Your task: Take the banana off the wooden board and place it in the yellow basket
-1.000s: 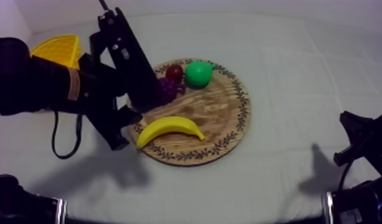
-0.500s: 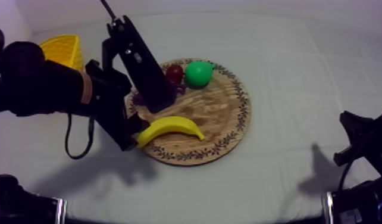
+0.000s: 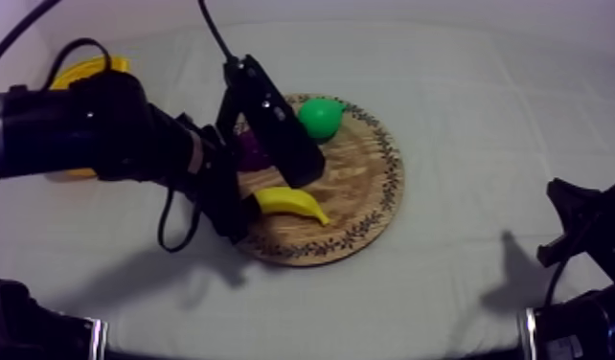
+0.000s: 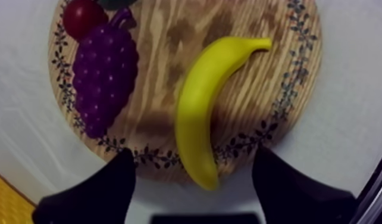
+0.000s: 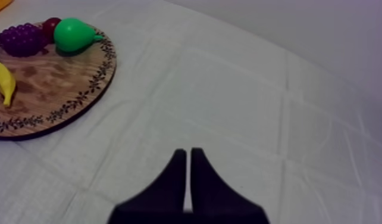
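Hovers left gripper (image 4: 193,159), fingers spread wide, astride near end of banana (image 4: 199,107) lying on wooden board (image 4: 163,53) beside grapes (image 4: 104,71). Holds right gripper (image 5: 188,156) clenched empty over cloth (image 5: 259,89), well apart from board

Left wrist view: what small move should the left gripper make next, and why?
Probably ease straight down over the banana. The left gripper is open, with its fingers set either side of the banana's near end. The banana lies flat on the wooden board, apart from the grapes, so there looks to be room. Nothing is gripped yet.
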### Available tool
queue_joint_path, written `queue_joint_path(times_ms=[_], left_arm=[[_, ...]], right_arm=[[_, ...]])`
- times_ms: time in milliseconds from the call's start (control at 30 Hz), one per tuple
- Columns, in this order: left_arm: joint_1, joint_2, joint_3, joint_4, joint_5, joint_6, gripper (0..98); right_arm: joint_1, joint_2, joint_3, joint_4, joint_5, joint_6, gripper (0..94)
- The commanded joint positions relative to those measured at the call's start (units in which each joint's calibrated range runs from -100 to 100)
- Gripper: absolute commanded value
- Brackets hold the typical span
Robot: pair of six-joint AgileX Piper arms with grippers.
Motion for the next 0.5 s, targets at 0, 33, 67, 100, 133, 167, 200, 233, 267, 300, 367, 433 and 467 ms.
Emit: queue_joint_path(times_ms=[0, 33, 67, 100, 133, 167, 200, 233, 267, 300, 367, 433, 467], left_arm=[[-0.8, 2.2, -0.3, 0.79, -1.2, 0.1, 69.0], [-1.2, 3.1, -0.5, 1.24, -1.8, -0.1, 68.3], [-1.4, 3.9, -0.5, 1.45, -2.4, -0.1, 67.2], [-1.4, 4.8, -0.4, 1.5, -3.2, 0.0, 66.3], [-1.3, 5.7, -0.5, 1.44, -3.7, 0.1, 65.7], [-1.2, 6.5, -0.8, 1.4, -4.0, 0.2, 65.3], [-1.2, 7.4, -1.2, 1.44, -4.1, 0.2, 65.2], [-1.1, 8.3, -1.9, 1.49, -3.9, 0.2, 65.3], [-1.1, 9.2, -2.6, 1.61, -3.6, 0.0, 65.3], [-1.1, 10.2, -3.3, 1.77, -3.2, -0.2, 65.4], [-1.0, 12.0, -4.9, 1.97, -2.4, -0.5, 65.4], [-0.9, 13.7, -6.3, 2.11, -1.4, -0.6, 65.4], [-0.8, 14.5, -6.9, 2.18, -0.9, -0.7, 65.3]], right_arm=[[0.0, 0.0, 0.0, 0.0, 0.0, 0.0, 0.5], [0.0, 0.0, 0.0, 0.0, 0.0, 0.0, 0.5], [0.0, 0.0, 0.0, 0.0, 0.0, 0.0, 0.5], [0.0, 0.0, 0.0, 0.0, 0.0, 0.0, 0.5], [0.0, 0.0, 0.0, 0.0, 0.0, 0.0, 0.5], [0.0, 0.0, 0.0, 0.0, 0.0, 0.0, 0.5], [0.0, 0.0, 0.0, 0.0, 0.0, 0.0, 0.5], [0.0, 0.0, 0.0, 0.0, 0.0, 0.0, 0.5], [0.0, 0.0, 0.0, 0.0, 0.0, 0.0, 0.5], [0.0, 0.0, 0.0, 0.0, 0.0, 0.0, 0.5], [0.0, 0.0, 0.0, 0.0, 0.0, 0.0, 0.5], [0.0, 0.0, 0.0, 0.0, 0.0, 0.0, 0.5], [0.0, 0.0, 0.0, 0.0, 0.0, 0.0, 0.5]])
